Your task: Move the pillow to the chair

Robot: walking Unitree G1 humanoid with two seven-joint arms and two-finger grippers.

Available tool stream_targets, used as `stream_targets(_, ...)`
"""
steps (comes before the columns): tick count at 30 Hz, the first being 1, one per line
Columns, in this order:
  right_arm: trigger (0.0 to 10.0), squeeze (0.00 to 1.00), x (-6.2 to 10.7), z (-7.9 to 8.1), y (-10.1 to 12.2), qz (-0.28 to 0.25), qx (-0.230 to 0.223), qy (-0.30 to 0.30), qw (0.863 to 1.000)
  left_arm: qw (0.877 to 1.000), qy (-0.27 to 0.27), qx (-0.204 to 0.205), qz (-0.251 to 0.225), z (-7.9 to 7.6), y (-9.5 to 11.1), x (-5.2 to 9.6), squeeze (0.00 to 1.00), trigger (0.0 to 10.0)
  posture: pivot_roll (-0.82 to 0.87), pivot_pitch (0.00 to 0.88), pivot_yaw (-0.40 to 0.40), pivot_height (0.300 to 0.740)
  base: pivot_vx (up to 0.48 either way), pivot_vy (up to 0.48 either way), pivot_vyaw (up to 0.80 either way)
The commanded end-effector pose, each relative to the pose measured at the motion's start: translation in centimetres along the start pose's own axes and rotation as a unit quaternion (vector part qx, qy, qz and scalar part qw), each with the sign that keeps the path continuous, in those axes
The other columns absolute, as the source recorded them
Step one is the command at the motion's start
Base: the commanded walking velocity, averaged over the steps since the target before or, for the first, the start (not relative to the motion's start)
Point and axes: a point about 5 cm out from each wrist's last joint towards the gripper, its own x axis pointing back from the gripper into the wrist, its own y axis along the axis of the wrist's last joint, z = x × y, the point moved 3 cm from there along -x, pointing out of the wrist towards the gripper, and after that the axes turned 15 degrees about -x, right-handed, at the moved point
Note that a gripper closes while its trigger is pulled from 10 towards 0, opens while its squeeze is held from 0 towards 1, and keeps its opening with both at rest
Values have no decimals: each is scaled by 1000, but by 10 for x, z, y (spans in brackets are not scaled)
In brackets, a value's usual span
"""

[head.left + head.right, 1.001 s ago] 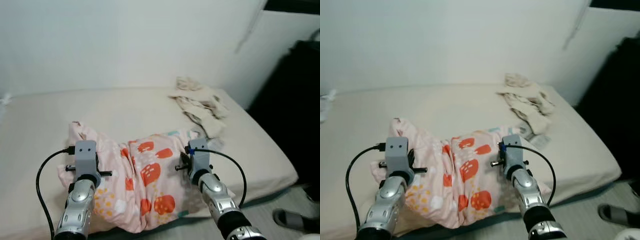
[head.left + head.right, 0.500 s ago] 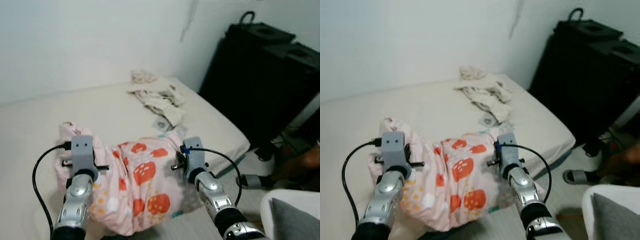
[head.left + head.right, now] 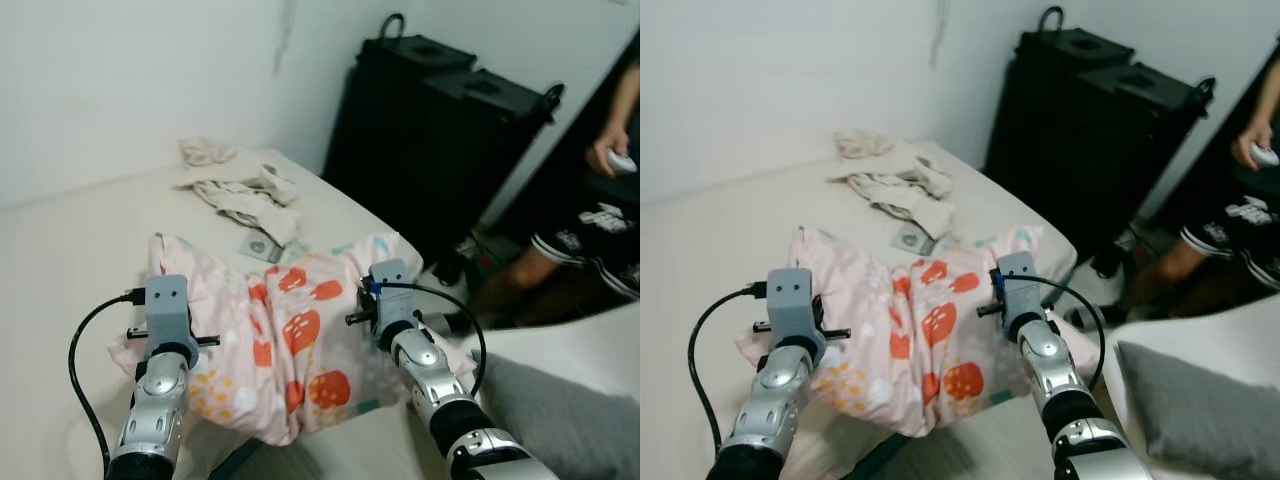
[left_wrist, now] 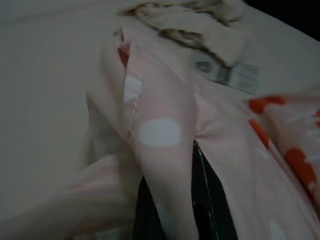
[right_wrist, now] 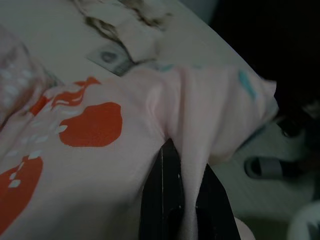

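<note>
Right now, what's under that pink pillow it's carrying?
Under the pillow lies the bed, and a dark strip at the bed's edge. Both grippers pinch its fabric, which covers everything directly beneath.

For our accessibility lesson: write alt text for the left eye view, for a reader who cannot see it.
Two silver robot arms hold up a pink pillow with orange shapes, the left gripper and right gripper each pinching an end. Behind lies a cream bed; a person stands beside black cases.
</note>
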Motion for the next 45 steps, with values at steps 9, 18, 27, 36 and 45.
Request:
stream_targets(9, 10000, 0, -1, 2, 5, -8, 12, 10, 1000, 1000, -24, 2, -9, -16, 7, 1, 0, 10000, -25, 42, -151, 720, 0, 0, -800)
stream_targets(18, 10000, 0, -2, -4, 4, -1, 4, -8, 1000, 1000, -27, -1, -6, -17, 6, 3, 0, 10000, -24, 43, -149, 720, 0, 0, -800)
stream_targets(27, 10000, 0, 1, -9, -4, 7, -20, -31, 999, 999, -46, -19, -4, -17, 5, 1, 0, 10000, 6, 44, -75, 720, 0, 0, -800)
stream_targets(36, 10000, 0, 9, -7, -21, -2, -79, -61, 995, 996, -70, -47, -4, -2, 9, -10, 0, 10000, 43, 37, 36, 720, 0, 0, -800)
stream_targets(45, 10000, 0, 14, -12, -29, 0, -91, -80, 993, 994, -87, -70, -11, -3, 12, -11, 0, 10000, 40, 38, 50, 720, 0, 0, -800)
